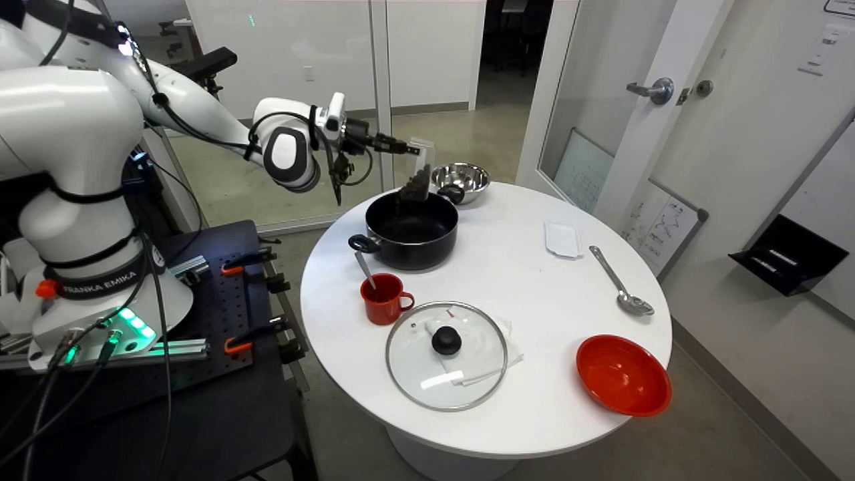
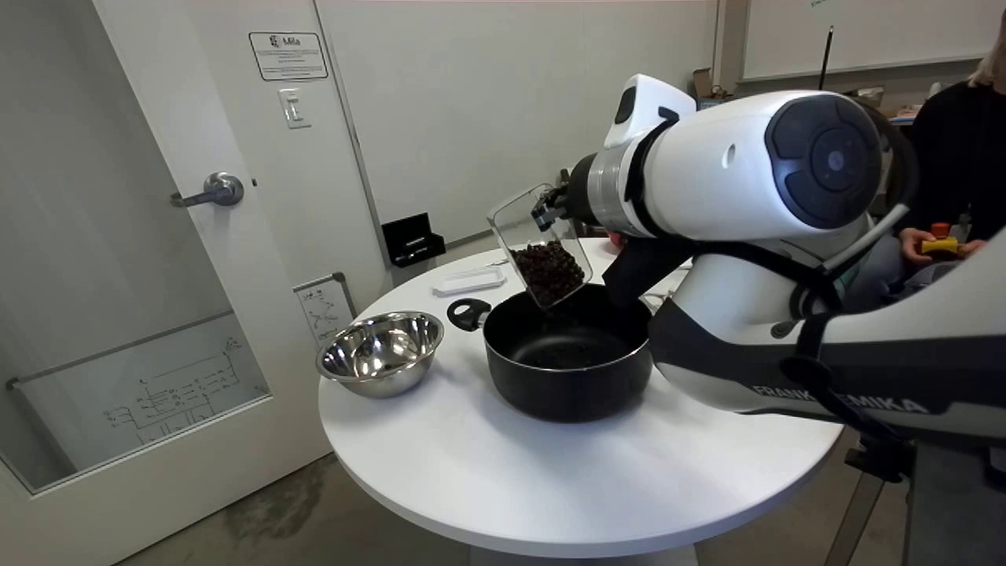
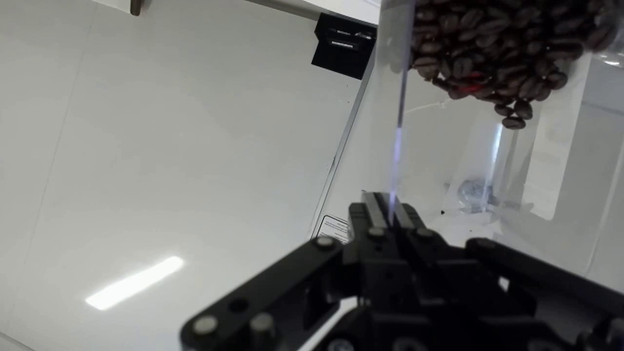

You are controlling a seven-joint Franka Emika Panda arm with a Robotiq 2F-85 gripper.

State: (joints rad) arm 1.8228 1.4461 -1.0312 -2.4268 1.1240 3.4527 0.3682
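My gripper (image 1: 409, 147) is shut on the edge of a clear plastic container (image 2: 517, 218). In the wrist view the fingers (image 3: 388, 209) pinch its thin wall. Dark coffee beans (image 2: 548, 271) lie heaped at the container's lower end; they also fill the upper right of the wrist view (image 3: 492, 53). The container is tilted steeply, with its low end just over the rim of a black pot (image 1: 419, 246). The pot (image 2: 567, 393) stands on the white round table. Its inside looks mostly bare; whether a few beans lie in it I cannot tell.
A metal bowl (image 2: 381, 365) stands beside the pot. On the table (image 1: 534, 314) are a red mug (image 1: 383, 308) with a spoon, a glass lid (image 1: 446, 341), a white tray (image 1: 562, 239), a slotted spoon (image 1: 611, 277) and a red bowl (image 1: 623, 374). A person (image 2: 955, 157) sits behind the arm.
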